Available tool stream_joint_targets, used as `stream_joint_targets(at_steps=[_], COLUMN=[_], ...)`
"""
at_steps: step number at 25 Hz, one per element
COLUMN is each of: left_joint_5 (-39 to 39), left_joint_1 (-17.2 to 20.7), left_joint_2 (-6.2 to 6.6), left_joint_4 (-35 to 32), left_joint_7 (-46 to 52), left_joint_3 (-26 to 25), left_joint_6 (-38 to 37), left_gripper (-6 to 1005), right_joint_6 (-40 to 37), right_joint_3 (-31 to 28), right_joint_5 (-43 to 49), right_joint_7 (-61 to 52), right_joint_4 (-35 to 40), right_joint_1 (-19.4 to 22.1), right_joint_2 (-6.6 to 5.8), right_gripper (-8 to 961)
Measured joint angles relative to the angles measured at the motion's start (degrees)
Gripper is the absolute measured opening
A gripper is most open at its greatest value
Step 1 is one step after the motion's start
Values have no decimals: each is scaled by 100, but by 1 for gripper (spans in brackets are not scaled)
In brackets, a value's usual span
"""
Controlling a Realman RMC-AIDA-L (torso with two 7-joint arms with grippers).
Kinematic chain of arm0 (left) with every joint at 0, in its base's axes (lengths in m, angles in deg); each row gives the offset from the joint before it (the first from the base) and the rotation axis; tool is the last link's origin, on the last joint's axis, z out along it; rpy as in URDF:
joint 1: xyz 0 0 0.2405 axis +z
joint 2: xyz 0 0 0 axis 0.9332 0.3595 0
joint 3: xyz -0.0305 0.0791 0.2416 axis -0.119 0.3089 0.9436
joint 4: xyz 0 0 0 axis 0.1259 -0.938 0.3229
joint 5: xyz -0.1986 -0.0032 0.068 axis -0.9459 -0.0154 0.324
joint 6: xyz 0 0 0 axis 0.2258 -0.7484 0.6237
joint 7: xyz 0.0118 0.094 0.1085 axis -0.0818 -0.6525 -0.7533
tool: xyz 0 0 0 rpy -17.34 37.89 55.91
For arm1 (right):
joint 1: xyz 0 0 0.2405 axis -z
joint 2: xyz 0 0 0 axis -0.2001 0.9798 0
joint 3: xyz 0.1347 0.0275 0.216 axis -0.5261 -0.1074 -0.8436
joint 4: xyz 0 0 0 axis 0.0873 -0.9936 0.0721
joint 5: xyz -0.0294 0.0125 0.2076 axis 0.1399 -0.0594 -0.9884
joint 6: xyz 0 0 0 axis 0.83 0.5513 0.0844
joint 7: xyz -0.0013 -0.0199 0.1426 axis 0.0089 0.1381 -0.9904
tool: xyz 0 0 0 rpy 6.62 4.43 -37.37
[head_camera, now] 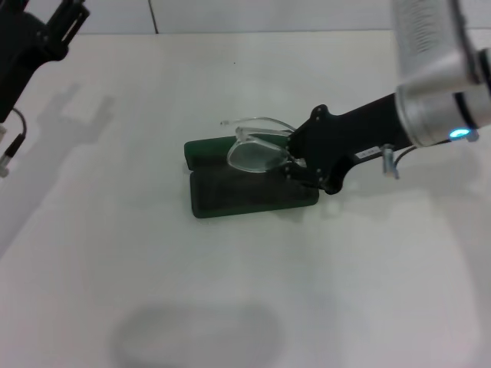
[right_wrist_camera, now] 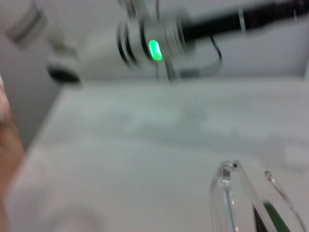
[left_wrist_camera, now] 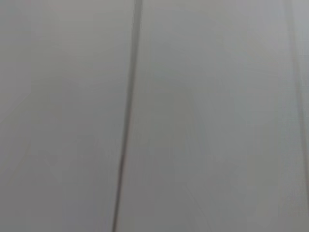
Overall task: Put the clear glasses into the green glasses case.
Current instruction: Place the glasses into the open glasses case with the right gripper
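Note:
The green glasses case (head_camera: 245, 192) lies open in the middle of the white table, its dark inside facing up and its lid (head_camera: 209, 148) raised at the far side. My right gripper (head_camera: 293, 163) reaches in from the right and is shut on the clear glasses (head_camera: 253, 153), holding them just above the case's far half. Their clear arms (head_camera: 257, 123) stick out toward the far left. In the right wrist view the clear glasses (right_wrist_camera: 227, 193) show close up with a strip of the green case (right_wrist_camera: 275, 217) beneath. My left gripper (head_camera: 57, 31) is parked at the far left.
The white table (head_camera: 230, 291) spreads around the case on all sides. A wall panel seam (left_wrist_camera: 128, 116) fills the left wrist view. The left arm (right_wrist_camera: 154, 36), with its green light, shows beyond the table in the right wrist view.

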Motion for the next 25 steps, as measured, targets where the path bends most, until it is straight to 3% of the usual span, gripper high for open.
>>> stream_joint_targets(at_steps=[12, 25], left_joint_5=[49, 56], left_joint_1=[210, 118], left_joint_2=[-27, -22], left_joint_4=[14, 14], left_joint_7=[291, 267], left_joint_3=[-43, -43], left_joint_6=[361, 502], left_gripper=[726, 726], right_joint_6=[1783, 2605], right_joint_3=[1949, 2575], right_joint_5=[907, 1042], right_joint_7=[-1209, -1321], right_joint_4=[346, 286], right_joint_1=[-267, -118], right_joint_2=[24, 31], right_gripper=[120, 119])
